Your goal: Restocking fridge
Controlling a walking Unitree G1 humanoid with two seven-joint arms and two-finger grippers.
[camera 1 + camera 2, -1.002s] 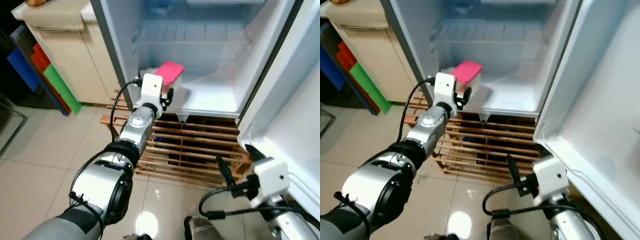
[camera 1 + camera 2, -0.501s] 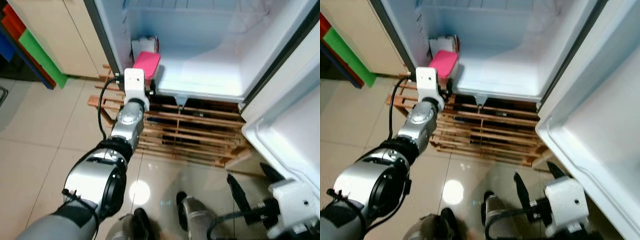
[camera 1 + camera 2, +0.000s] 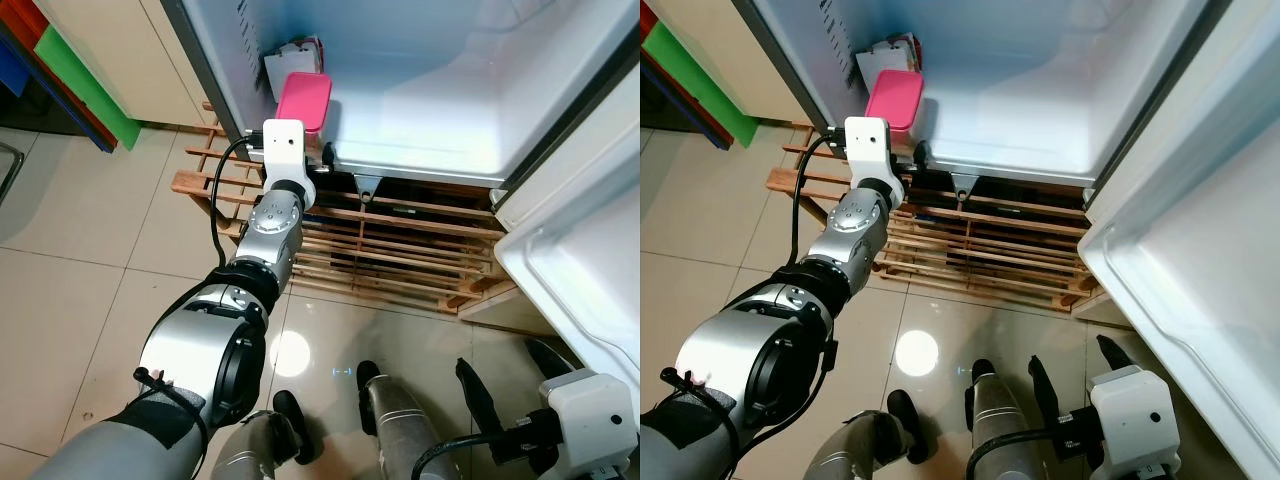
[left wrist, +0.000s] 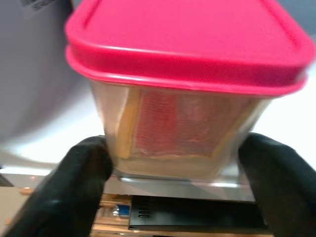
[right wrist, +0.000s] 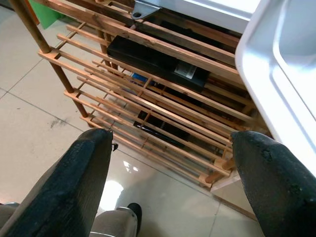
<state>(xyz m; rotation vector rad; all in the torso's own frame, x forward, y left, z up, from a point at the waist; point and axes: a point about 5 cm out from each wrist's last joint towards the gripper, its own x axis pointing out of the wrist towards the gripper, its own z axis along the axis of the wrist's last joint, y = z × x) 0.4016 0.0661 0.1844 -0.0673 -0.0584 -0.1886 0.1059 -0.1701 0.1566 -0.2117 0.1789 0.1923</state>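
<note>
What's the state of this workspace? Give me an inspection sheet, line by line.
Surface: fridge floor, white, mostly bare.
Job's things: pink-lidded container at the fridge's front left corner.
Clutter: white carton behind the container.
Grippers: left gripper straddles the container; right gripper open, high over the tiles.
Cables: black cable along the left arm.
Surroundings: wooden rack under the fridge, open door, tiled floor.

The fridge floor carries a pink-lidded container beside a white carton.
</note>
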